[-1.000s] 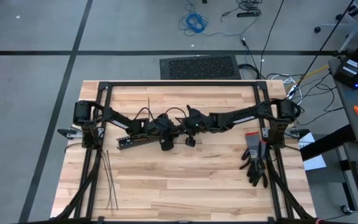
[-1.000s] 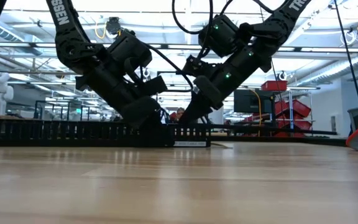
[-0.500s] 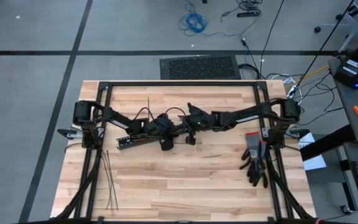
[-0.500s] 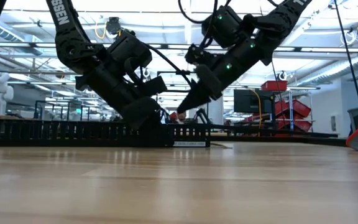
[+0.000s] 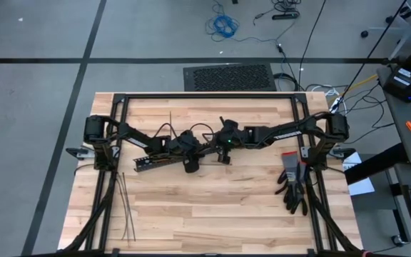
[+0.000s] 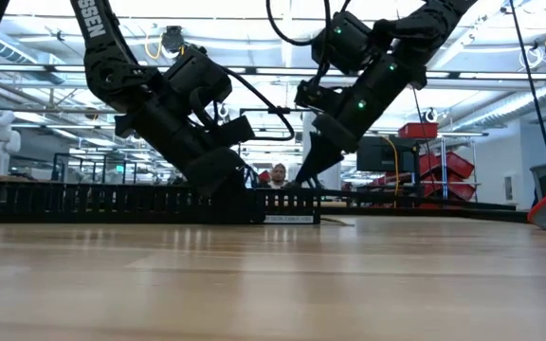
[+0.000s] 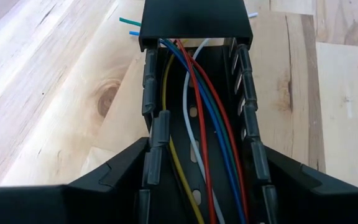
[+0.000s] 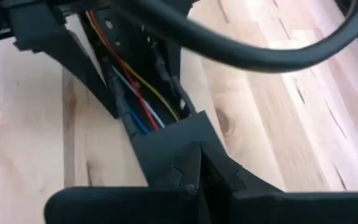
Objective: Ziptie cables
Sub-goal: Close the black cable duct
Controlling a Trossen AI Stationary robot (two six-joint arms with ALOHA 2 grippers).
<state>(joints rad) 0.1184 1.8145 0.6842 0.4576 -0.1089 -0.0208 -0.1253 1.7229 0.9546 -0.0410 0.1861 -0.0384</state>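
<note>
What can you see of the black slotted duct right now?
The black slotted duct is a long plastic channel lying flat on the wooden table, its side walls cut into fingers. Inside run the cables, red, blue, white and yellow. A solid cover caps its far end. The left gripper straddles both walls; the shut right gripper hovers at its other end.

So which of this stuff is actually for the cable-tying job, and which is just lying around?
For the job:
- cables, lying inside the black slotted duct
- zipties, near the table's left edge
- left gripper, straddling the duct

Lying about:
- black gloves, at the table's right side
</note>
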